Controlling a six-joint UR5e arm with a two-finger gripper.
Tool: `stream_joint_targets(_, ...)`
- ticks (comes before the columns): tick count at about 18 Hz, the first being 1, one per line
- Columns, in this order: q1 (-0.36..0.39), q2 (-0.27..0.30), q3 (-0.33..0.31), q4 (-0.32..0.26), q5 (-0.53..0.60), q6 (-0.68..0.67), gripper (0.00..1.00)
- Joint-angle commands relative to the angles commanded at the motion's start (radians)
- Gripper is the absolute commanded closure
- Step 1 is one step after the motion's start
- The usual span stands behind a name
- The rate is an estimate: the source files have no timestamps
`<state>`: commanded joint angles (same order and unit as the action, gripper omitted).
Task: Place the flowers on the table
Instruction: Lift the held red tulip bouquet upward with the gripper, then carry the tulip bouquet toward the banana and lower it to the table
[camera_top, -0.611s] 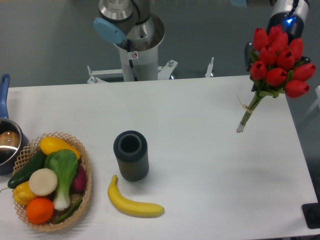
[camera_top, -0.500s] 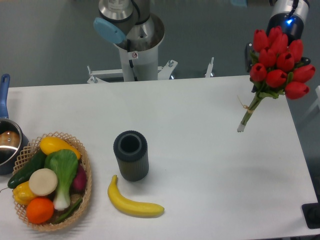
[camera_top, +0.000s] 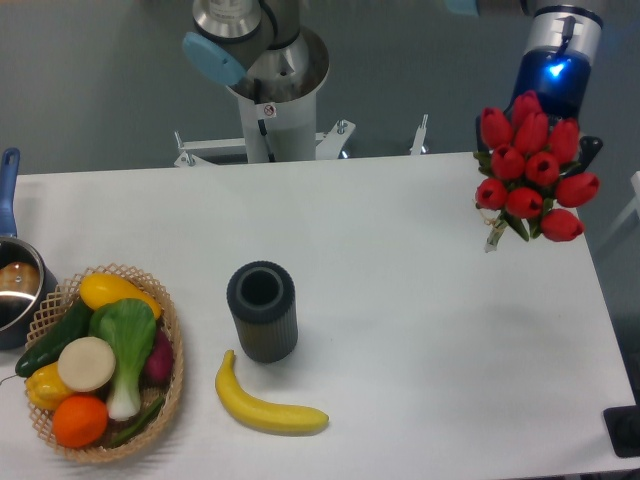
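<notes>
The flowers (camera_top: 528, 165), judged light and floppy and best held by the tied stems, were seen above the table (camera_top: 400, 300); the gripper's state could not be told.

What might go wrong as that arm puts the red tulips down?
The tulips hang near the right rim of the table, so a release here might let the blooms tip over the side. The gripper is hidden behind the flowers, so the hold can't be judged; a loose one could drop them early. Moving toward the middle looks safer, well short of the dark ribbed cylinder.
</notes>
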<state>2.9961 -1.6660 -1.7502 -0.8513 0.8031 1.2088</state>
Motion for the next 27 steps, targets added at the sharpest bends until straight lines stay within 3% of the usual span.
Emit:
stream_joint_targets(3, -0.069, -0.004, 0.003, 0.0, 0.206, -0.005, 0.5)
stream_joint_targets(6, -0.104, -0.017, 0.002, -0.003, 0.31, -0.002, 0.51)
stream_joint_targets(14, -0.313, -0.158, 0.023, 0.002, 0.717, -0.002, 0.51)
stream_joint_targets(22, -0.414, -0.296, 0.034, 0.002, 0.921, -0.011, 0.5)
stream_joint_targets(27, -0.454, -0.388, 0.093, 0.006, 0.918, -0.066, 0.5)
